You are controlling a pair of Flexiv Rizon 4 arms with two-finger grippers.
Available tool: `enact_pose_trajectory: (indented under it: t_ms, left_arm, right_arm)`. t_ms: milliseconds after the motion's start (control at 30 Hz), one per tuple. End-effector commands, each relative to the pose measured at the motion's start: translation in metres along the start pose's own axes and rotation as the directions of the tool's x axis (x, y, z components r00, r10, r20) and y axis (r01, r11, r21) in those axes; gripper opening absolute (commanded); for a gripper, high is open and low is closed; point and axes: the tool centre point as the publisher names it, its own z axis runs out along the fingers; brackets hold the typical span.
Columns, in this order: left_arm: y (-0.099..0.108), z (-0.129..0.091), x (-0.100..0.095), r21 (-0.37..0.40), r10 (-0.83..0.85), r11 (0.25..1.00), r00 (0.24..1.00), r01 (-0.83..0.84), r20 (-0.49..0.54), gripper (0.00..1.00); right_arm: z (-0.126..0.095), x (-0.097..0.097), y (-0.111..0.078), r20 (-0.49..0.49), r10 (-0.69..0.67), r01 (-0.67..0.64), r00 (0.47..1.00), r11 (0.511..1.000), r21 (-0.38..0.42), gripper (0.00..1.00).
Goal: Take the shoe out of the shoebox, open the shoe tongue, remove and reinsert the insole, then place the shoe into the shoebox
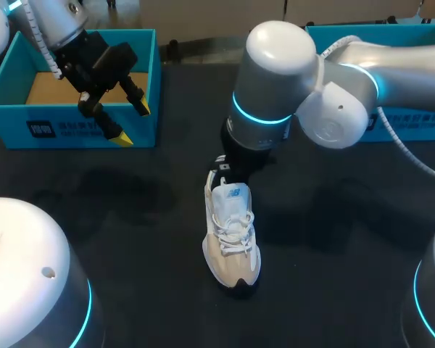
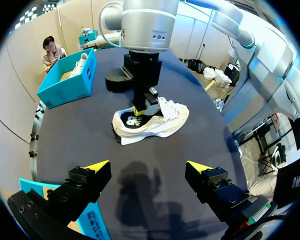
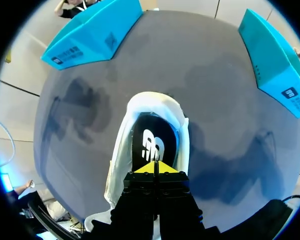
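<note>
A white and beige shoe (image 1: 232, 239) stands upright on the dark table, toe towards the front edge. In the left wrist view the shoe (image 2: 165, 120) shows its black insole (image 2: 135, 121) in the opening. My right gripper (image 3: 155, 167) is shut, its yellow tips together and down in the heel of the shoe (image 3: 122, 145), against the insole (image 3: 152, 142). From the left wrist view that right gripper (image 2: 139, 110) stands upright in the heel. My left gripper (image 1: 130, 123) hangs open over the left blue shoebox (image 1: 72, 134), holding nothing; its own view shows the left gripper (image 2: 147, 167) spread wide.
A second blue shoebox (image 1: 413, 127) stands at the back right; the left wrist view shows this box (image 2: 70, 80) with another white shoe (image 2: 80, 62) in it. My right arm's big elbow (image 1: 283, 80) hangs over the table's middle.
</note>
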Motion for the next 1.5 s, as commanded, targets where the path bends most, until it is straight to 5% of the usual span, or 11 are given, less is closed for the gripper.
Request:
enact_pose_trajectory:
  t_ms: [33,767,1100,1500]
  left_arm:
    - [0.000,0.000,0.000,-0.002,0.000,1.000,1.000,0.000,-0.001,1.00]
    - [0.000,0.000,0.000,-0.002,0.000,1.000,1.000,0.000,-0.001,1.00]
    - [0.000,0.000,0.000,-0.002,0.000,1.000,1.000,0.000,-0.001,1.00]
    - [0.000,0.000,0.000,-0.002,0.000,1.000,1.000,0.000,-0.001,1.00]
  right_arm:
    - [0.006,0.005,0.004,0.006,-0.002,0.002,1.000,1.000,0.023,0.00]
    - [0.041,-0.003,-0.003,0.027,-0.013,0.011,1.000,0.998,0.069,0.00]
    - [0.016,-0.011,0.007,0.121,-0.037,0.039,0.992,0.999,-0.020,0.00]
    - [0.039,-0.017,0.032,0.179,-0.090,0.109,0.980,0.989,-0.100,0.00]
